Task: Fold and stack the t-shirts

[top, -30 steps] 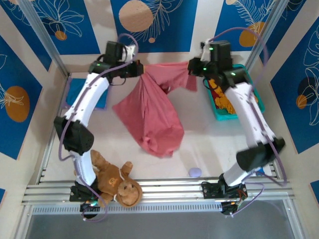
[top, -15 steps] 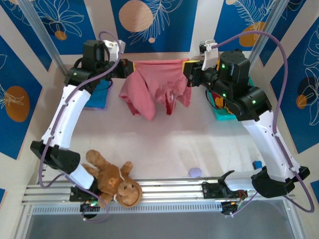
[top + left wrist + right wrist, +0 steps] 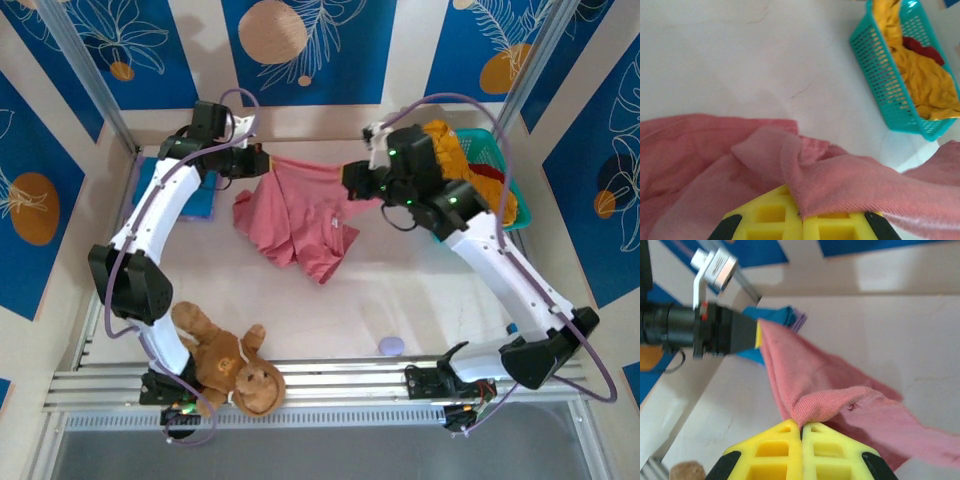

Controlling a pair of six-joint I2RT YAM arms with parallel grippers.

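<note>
The salmon-pink t-shirt [image 3: 300, 215] hangs stretched between both grippers over the back of the table, and its lower part bunches on the table. My left gripper [image 3: 262, 160] is shut on the shirt's left edge, where the cloth [image 3: 840, 175] drapes over the yellow fingers [image 3: 770, 220]. My right gripper [image 3: 352, 182] is shut on a pinched fold [image 3: 830, 402] of the right edge. A blue t-shirt [image 3: 205, 198] lies flat at the back left. Mustard-yellow [image 3: 450, 140] and dark red [image 3: 487, 175] t-shirts sit in the teal basket [image 3: 512, 200].
A brown plush monkey [image 3: 235, 365] lies at the near left by the left arm's base. A small lavender object [image 3: 391, 346] rests near the front rail. The basket [image 3: 875, 55] stands at the back right corner. Bare table shows in front of the pink shirt.
Both grippers came closer together with the pink shirt still held. The right gripper moved left and nearer, and the shirt's hanging part now sags onto the table.
</note>
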